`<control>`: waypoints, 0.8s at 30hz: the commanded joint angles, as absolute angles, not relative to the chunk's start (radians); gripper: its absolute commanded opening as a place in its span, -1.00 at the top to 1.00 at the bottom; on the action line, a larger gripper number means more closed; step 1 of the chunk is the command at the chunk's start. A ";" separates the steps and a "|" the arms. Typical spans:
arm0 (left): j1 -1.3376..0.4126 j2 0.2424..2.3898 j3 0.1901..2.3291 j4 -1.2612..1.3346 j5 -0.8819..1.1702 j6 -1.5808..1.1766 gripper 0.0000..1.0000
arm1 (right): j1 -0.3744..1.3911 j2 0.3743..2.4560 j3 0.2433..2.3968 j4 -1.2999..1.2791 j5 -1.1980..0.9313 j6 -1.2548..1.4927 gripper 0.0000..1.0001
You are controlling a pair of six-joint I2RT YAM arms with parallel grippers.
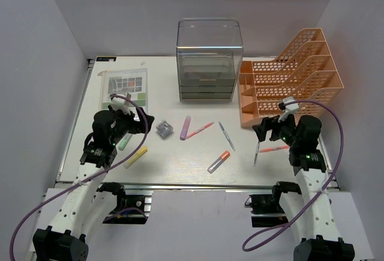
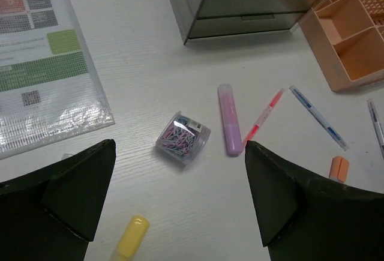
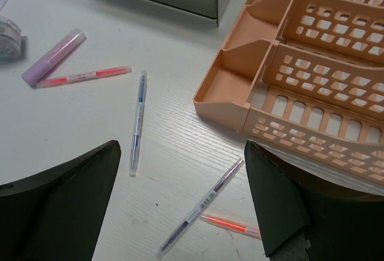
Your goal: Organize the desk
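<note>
Left arm (image 1: 78, 196) and right arm (image 1: 315, 200) are both reaching forward off their bases, elbows bent, wrists tipping down. Left tool (image 1: 146, 123) is pointing inward toward the middle, jaws standing wide apart, its dark fingers (image 2: 72, 192) filling the lower corners of the wrist view. Right tool (image 1: 259, 132) is mirroring it, pointing inward to the left, its fingers (image 3: 66, 198) likewise gaping wide.
</note>
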State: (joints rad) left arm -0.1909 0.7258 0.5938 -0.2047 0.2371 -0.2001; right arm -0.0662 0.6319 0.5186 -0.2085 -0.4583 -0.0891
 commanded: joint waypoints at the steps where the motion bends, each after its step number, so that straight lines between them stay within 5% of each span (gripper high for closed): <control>1: -0.189 0.724 0.630 -0.224 0.180 -0.212 -0.96 | -0.069 0.638 0.535 -0.205 -0.557 -0.158 -0.78; 15: -0.189 0.765 0.660 -0.270 0.034 -0.256 -0.96 | -0.060 0.727 0.663 -0.416 -0.879 -0.445 -0.78; 16: -0.189 0.773 0.661 -0.275 0.017 -0.261 -0.95 | -0.058 0.735 0.658 -0.384 -0.894 -0.433 -0.65; 18: -0.189 0.782 0.667 -0.290 -0.037 -0.278 -0.90 | -0.037 0.777 0.660 -0.330 -0.902 -0.407 0.57; 19: -0.189 0.788 0.667 -0.294 -0.055 -0.284 -0.78 | -0.028 0.799 0.684 -0.327 -0.882 -0.387 0.94; 20: -0.189 0.792 0.669 -0.293 -0.061 -0.288 -0.69 | -0.009 0.817 0.698 -0.324 -0.873 -0.387 1.00; 21: -0.189 0.793 0.670 -0.293 -0.064 -0.301 -0.56 | -0.002 0.859 0.718 -0.336 -0.849 -0.396 0.89; 23: -0.173 0.808 0.673 -0.290 -0.069 -0.317 -0.31 | 0.069 0.896 0.777 -0.342 -0.809 -0.400 0.14; 24: -0.173 0.818 0.678 -0.290 -0.074 -0.328 -0.25 | 0.124 0.932 0.801 -0.344 -0.793 -0.400 0.00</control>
State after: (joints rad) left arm -0.1833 0.8055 0.6327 -0.2852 -0.0280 -0.2932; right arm 0.0418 0.8906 0.7002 -0.3756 -0.8131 -0.3954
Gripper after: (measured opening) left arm 0.644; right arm 0.444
